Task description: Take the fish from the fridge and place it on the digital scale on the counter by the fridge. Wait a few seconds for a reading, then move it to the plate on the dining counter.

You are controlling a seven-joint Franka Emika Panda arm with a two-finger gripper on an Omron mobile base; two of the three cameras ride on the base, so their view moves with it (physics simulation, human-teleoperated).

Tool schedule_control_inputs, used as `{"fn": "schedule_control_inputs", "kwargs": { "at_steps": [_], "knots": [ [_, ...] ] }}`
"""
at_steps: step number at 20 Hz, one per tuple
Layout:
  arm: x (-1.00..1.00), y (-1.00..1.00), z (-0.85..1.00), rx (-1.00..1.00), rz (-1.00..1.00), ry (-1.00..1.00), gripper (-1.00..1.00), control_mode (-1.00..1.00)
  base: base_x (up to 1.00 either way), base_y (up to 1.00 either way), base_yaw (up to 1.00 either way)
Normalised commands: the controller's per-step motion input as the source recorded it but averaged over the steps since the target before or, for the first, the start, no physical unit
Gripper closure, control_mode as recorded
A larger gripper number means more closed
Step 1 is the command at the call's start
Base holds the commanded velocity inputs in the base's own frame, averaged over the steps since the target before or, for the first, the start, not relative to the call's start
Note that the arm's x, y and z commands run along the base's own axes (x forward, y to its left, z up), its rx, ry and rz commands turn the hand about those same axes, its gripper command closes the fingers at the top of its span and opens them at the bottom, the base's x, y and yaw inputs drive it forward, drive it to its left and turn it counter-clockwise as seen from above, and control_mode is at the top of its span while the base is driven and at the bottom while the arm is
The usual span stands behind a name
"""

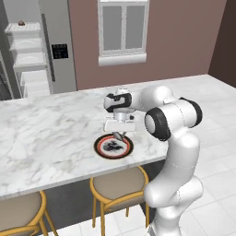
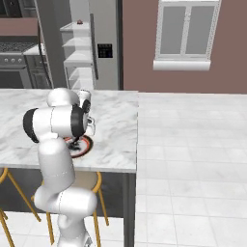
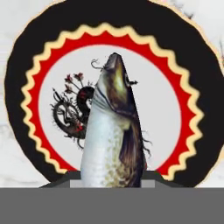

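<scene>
Fish [image 3: 113,131], slender, speckled, pale-bellied, over round black-rimmed, scalloped red-ringed plate [image 3: 26,70]

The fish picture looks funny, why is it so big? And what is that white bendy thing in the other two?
The white bendy thing is a robot arm standing by a long marble dining counter. Two cameras ride behind it, one on its left and one on its right, so you see the same kitchen from two sides. The third camera sits on the robot's hand, right by its claw, so everything there looks huge. The claw is shut on the fish and holds it just over a round plate with a black rim and red ring. Stools stand under the counter, and an open fridge stands behind.
</scene>
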Motion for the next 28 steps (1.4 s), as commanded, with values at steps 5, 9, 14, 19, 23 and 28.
{"fn": "schedule_control_inputs", "kwargs": {
  "at_steps": [5,9,14,19,23,28],
  "knots": [
    [0.26,0.15,-0.02,-0.01,0.00,0.00,1.00,-1.00,0.00,0.00,0.00],
    [-0.04,0.04,0.00,0.00,0.00,-0.01,1.00,-1.00,0.00,0.00,0.00],
    [-0.27,0.00,0.00,0.00,0.00,-0.06,1.00,-1.00,0.00,0.00,0.00],
    [-0.22,0.00,-0.13,0.00,0.00,-0.05,1.00,-1.00,0.00,0.00,0.00],
    [-0.09,0.00,-0.21,0.00,0.00,-0.03,1.00,-1.00,0.00,0.00,0.00],
    [0.06,0.03,-0.28,0.00,0.00,-0.01,1.00,-1.00,0.00,0.00,0.00]
  ]
}}
